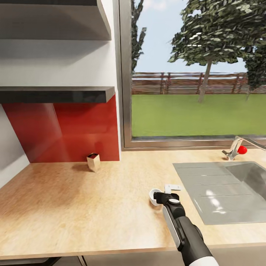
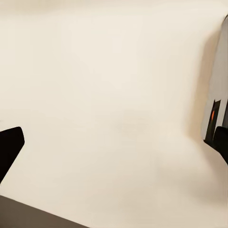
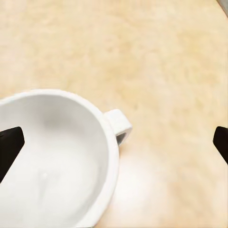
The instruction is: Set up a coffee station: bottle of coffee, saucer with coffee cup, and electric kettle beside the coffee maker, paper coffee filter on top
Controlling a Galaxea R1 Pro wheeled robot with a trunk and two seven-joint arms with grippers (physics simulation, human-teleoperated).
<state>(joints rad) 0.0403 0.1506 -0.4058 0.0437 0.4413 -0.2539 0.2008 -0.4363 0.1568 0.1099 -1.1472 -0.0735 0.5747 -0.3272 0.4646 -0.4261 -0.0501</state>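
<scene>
The coffee cup [image 1: 154, 195] [image 3: 57, 161], small, white and empty, stands on the kitchen countertop [image 1: 85, 207] just left of the steel sink [image 1: 221, 192]. My right gripper [image 1: 164, 193] [image 3: 114, 145] hovers over it, open. The cup's bowl lies beside one fingertip and its handle points into the gap. Nothing is gripped. In the left wrist view my left gripper [image 2: 114, 145] is open before a plain cream surface, with nothing between its fingers [image 2: 9, 147]. The coffee maker, bottle of coffee, saucer and electric kettle are out of view.
A small tan box with a dark top [image 1: 93, 162] stands near the red backsplash [image 1: 62, 129]. A dark shelf [image 1: 55, 94] hangs above the counter's left part. A tap with a red knob [image 1: 238, 149] sits behind the sink, under a large window [image 1: 195, 74].
</scene>
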